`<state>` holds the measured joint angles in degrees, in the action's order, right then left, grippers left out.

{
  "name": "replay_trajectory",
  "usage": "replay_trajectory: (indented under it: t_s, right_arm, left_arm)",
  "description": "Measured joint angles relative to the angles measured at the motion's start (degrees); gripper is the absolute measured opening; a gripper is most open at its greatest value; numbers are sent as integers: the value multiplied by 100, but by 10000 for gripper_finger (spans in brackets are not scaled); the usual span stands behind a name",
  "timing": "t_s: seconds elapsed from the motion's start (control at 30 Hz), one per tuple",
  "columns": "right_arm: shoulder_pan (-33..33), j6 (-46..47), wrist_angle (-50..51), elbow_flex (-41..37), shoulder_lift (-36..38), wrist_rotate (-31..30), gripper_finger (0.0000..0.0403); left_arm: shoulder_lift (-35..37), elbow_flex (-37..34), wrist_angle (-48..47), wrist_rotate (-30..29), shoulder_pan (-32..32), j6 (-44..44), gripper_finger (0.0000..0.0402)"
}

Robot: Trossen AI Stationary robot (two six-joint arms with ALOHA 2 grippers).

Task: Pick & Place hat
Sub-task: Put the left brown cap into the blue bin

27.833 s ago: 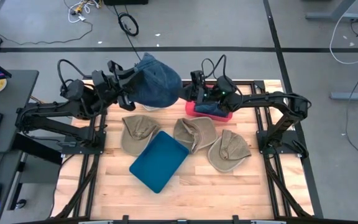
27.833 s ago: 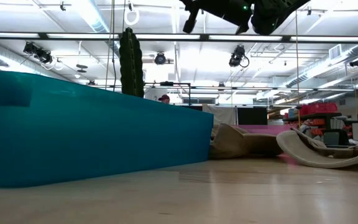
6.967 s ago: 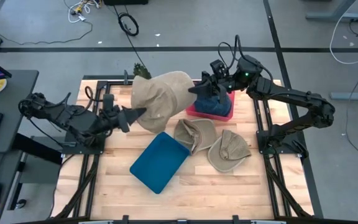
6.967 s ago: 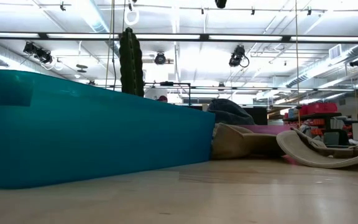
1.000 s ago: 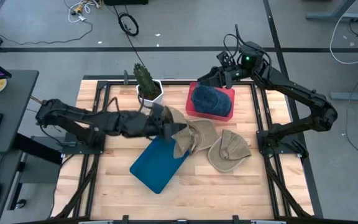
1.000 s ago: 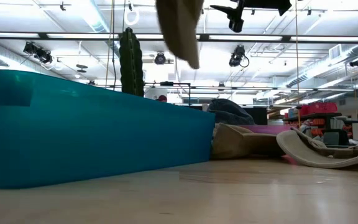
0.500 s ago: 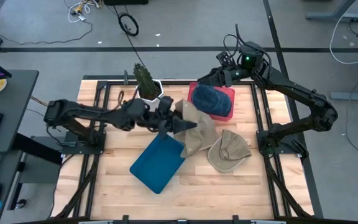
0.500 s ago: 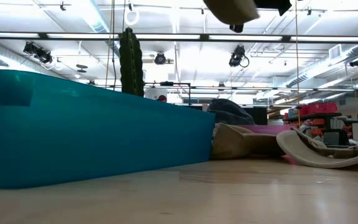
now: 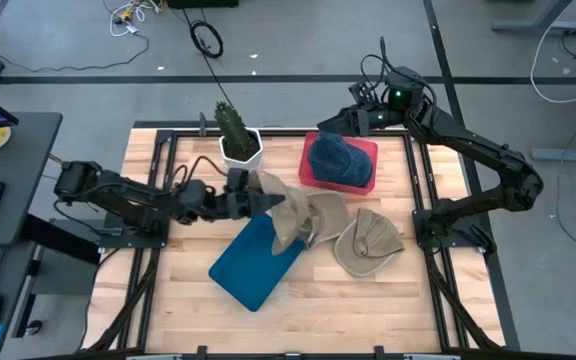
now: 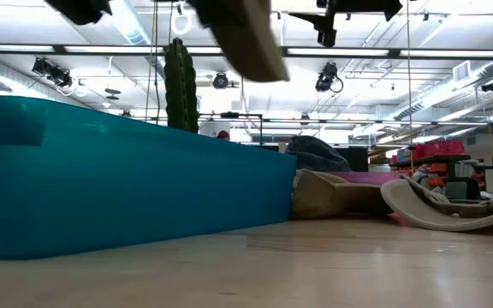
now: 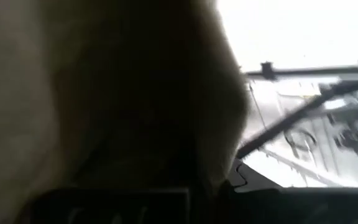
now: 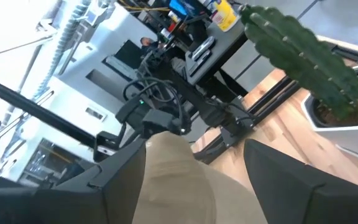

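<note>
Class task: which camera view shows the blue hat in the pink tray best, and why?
The high view: the blue hat shows whole from above, filling the pink tray. In the low view it is a small dark hump far back. Neither wrist view shows it.

Dark jointed arms [image 9: 128, 195], black looping cables

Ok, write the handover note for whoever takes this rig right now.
Left gripper: shut on a tan hat, held in the air over the teal tray and the tan hats on the table.
Right gripper: open, empty, hovering at the far edge of the pink bin.
Done: a blue denim hat sits in the pink bin.
Left: place the held hat; two more tan hats lie on the table beside the tray. The cactus pot stands at the far edge.
</note>
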<state>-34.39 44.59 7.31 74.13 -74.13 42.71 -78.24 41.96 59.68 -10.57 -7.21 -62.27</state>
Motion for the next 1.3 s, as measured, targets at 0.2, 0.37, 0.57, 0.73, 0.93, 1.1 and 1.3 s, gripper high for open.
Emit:
replay_trajectory:
  t_s: [0.2,0.37,0.57,0.73,0.93,1.1,1.3]
  right_arm:
    - [-2,-1,-4,0,0,-152,275]
    - [-2,-4,-1,0,0,-167,275]
    - [-2,-153,-2,0,0,-124,275]
    - [-2,-293,13,0,0,-110,274]
    - [-2,-369,51,0,0,27,275]
    - [-2,-370,61,0,0,29,275]
    - [-2,-322,66,0,0,-50,275]
  left_arm:
    - [278,-538,-4,-1217,-439,-15,17]
    - [293,-606,1,-2427,-938,-13,17]
    - [245,-603,-110,-3754,-1461,104,17]
    - [-5,-601,-133,-4393,-1741,-44,17]
    - [-444,-496,-135,-4740,-1988,-481,17]
    - [-620,-282,-144,-4828,-2146,-570,17]
    - [-616,-251,-136,-5122,-2500,-506,17]
